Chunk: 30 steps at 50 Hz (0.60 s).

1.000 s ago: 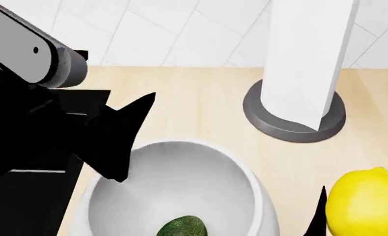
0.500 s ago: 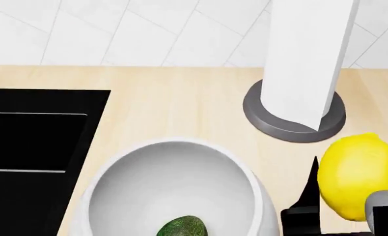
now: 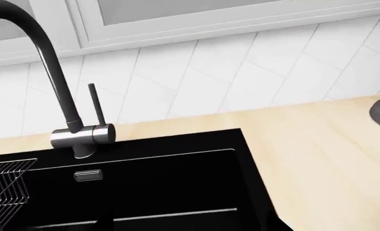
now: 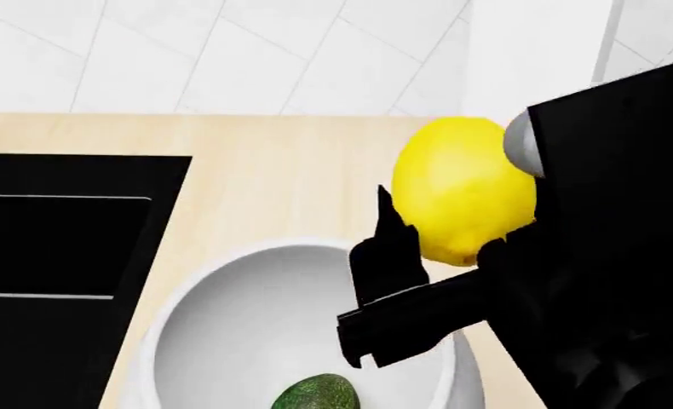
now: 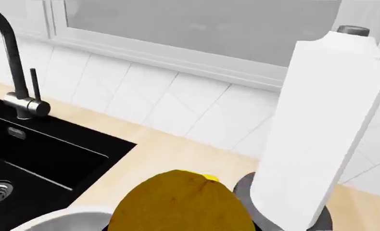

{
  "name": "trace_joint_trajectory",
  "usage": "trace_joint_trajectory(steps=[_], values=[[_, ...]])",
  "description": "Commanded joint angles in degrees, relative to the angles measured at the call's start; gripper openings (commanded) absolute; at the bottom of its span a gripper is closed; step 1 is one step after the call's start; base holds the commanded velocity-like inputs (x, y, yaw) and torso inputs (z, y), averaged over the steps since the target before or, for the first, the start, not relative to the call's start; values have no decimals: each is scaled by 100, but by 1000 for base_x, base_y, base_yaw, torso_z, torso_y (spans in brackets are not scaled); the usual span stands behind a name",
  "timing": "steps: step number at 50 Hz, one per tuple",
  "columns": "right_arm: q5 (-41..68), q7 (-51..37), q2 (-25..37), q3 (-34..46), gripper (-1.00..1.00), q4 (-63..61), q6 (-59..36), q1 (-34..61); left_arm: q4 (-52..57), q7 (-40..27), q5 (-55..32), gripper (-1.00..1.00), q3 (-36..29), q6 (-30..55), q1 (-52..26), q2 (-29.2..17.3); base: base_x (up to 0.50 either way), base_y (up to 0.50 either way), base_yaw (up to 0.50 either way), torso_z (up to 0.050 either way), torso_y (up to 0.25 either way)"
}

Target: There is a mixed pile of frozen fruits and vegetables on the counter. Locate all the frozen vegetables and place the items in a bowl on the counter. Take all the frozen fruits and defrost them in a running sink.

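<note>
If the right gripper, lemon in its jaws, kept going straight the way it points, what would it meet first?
Probably the tiled back wall. The right gripper holds the lemon above the counter, so depth is uncertain.

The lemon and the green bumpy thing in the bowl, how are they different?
The lemon is bright yellow and smooth; the avocado-like vegetable is dark green and bumpy. The lemon is up in the air, held in the right gripper near the bowl's rim, while the green one lies inside the white bowl. The lemon shows almost whole; the green one is cut off by the head view's lower edge. Both look rounded.
</note>
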<state>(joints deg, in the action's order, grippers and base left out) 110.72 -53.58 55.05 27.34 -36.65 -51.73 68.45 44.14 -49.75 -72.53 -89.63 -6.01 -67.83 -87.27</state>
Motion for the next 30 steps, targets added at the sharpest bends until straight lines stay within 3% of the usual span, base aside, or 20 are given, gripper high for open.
trace_joint_trajectory(steps=[1, 17, 30], values=[[634, 429, -990, 382, -100, 534, -306, 727, -97, 184, 161, 100, 89, -256, 62, 87, 0, 0, 0, 0, 0], [-487, 992, -1692, 957, -100, 915, -464, 69, -18, 391, 111, 100, 113, -314, 72, -146, 0, 0, 0, 0, 0], [-753, 960, -1806, 1174, -100, 870, -502, -115, -40, 488, 83, 100, 93, -527, 127, -208, 0, 0, 0, 0, 0]])
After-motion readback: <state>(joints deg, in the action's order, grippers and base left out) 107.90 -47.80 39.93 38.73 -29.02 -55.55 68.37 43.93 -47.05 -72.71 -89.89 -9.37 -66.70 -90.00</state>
